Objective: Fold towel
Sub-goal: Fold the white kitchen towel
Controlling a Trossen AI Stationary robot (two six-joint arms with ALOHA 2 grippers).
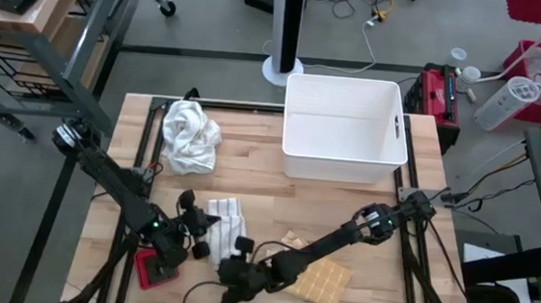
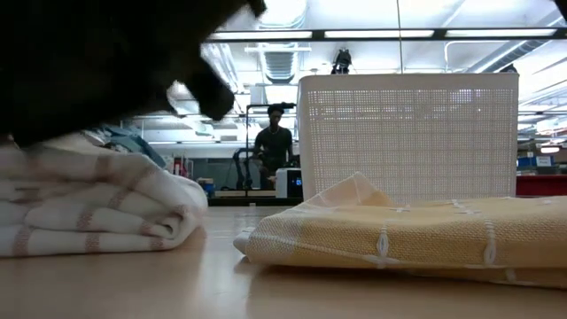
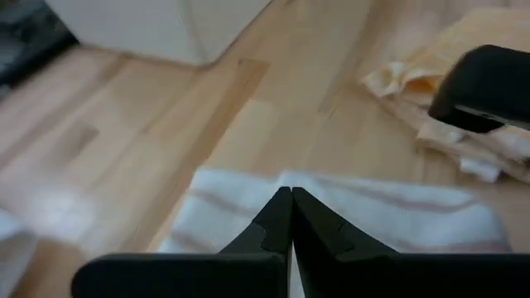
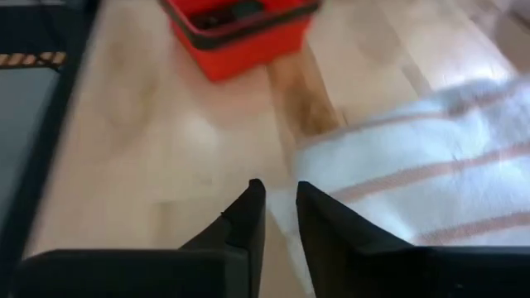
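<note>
1. Towel with stripes (image 1: 224, 221) lies half bundled near the tabletop's (image 1: 248, 193) front edge, at about 7 o'clock from the white bin (image 1: 345, 128)
2. Left claw (image 1: 196, 231) sits at the towel's 9 o'clock side, fingers pressed together, raised above the table, holding nothing
3. Right claw (image 4: 277, 207) hangs at its 5 o'clock corner, fingers slightly apart, nothing gripped, seemingly seeking the hem
4. Yellow cloth (image 1: 323, 277) crowds 3 o'clock; bare wood lies toward 12
</note>
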